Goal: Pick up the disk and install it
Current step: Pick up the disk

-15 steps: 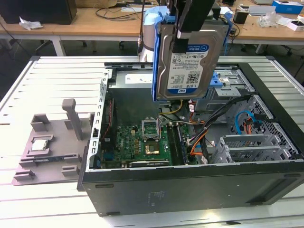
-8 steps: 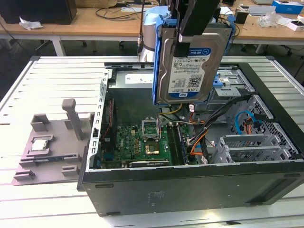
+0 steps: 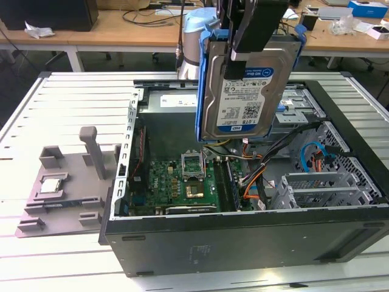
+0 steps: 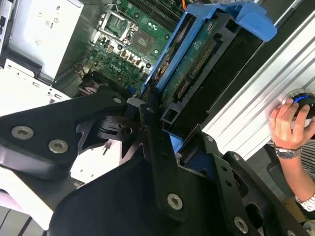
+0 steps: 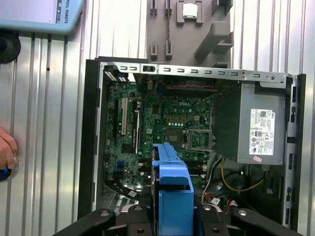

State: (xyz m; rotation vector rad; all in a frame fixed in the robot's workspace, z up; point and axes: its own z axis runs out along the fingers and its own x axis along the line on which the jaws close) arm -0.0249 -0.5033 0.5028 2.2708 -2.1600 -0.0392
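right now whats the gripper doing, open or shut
Gripper: shut on the disk, holding it upright above the open computer case.

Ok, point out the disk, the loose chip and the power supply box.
Disk (image 3: 243, 103): exterior view, on its white-and-blue label.
Chip (image 3: 51, 185): exterior view, on its silver top face.
Power supply box (image 5: 263, 130): first wrist view, on its white sticker.

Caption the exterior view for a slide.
The gripper holds the disk roughly upright, label outward, above the open computer case on the slatted table.
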